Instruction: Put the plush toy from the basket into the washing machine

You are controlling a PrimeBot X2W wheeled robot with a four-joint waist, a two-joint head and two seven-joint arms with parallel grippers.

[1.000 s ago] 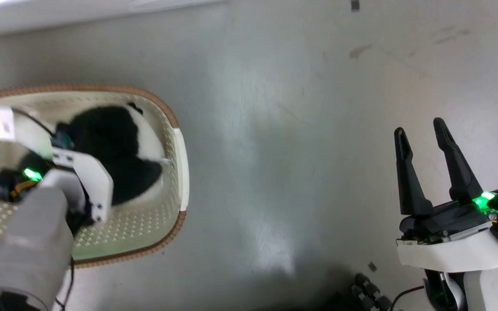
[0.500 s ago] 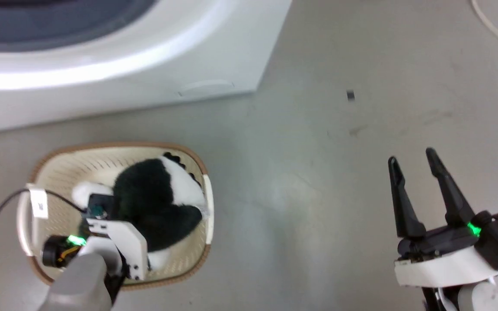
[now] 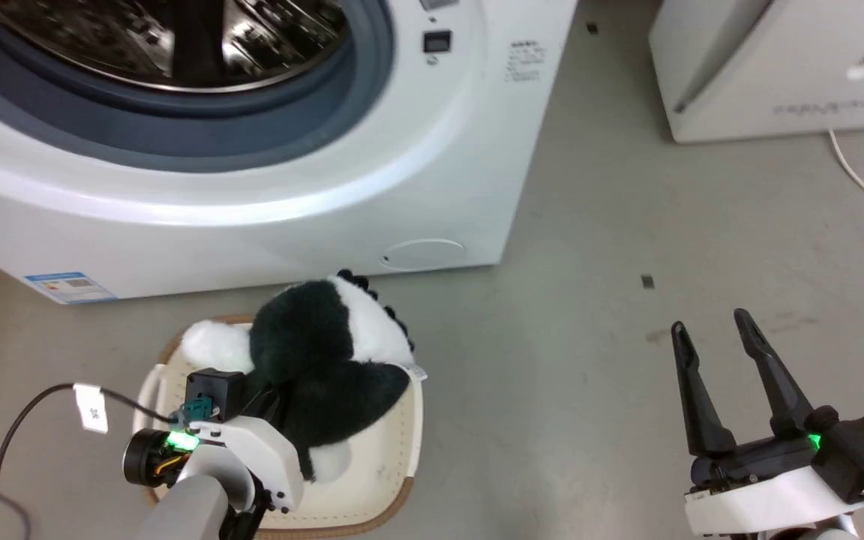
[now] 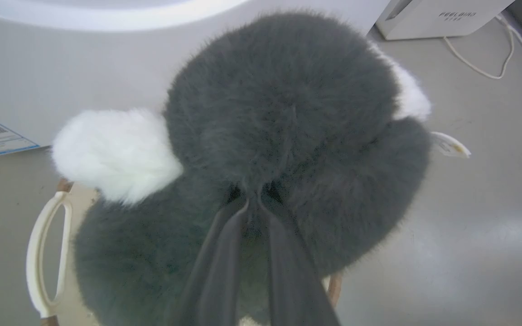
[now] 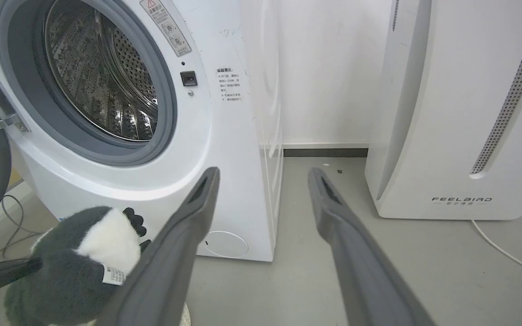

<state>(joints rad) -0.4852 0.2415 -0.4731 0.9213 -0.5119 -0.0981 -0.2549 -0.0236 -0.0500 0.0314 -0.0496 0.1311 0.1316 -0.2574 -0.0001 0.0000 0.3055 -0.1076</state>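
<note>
Below the open porthole of the washing machine [image 3: 327,187], the plush toy [image 3: 319,360] hangs over the basket [image 3: 394,457]. The left gripper [image 4: 254,201] pinches its black fur, fingers nearly together. The right gripper [image 3: 708,322] stands well apart over the grey floor [image 3: 552,375], fingers spread wide and empty.

Fluffy plush toy [image 3: 327,360] over basket [image 3: 411,442], washing machine [image 3: 289,195] behind, right gripper [image 3: 708,319] fingers [image 3: 694,397] spread

Right pincer [image 3: 708,321]: two long dark fingers [image 3: 697,405]; white wrist housing [image 3: 754,506]; green light [image 3: 814,442]
</note>
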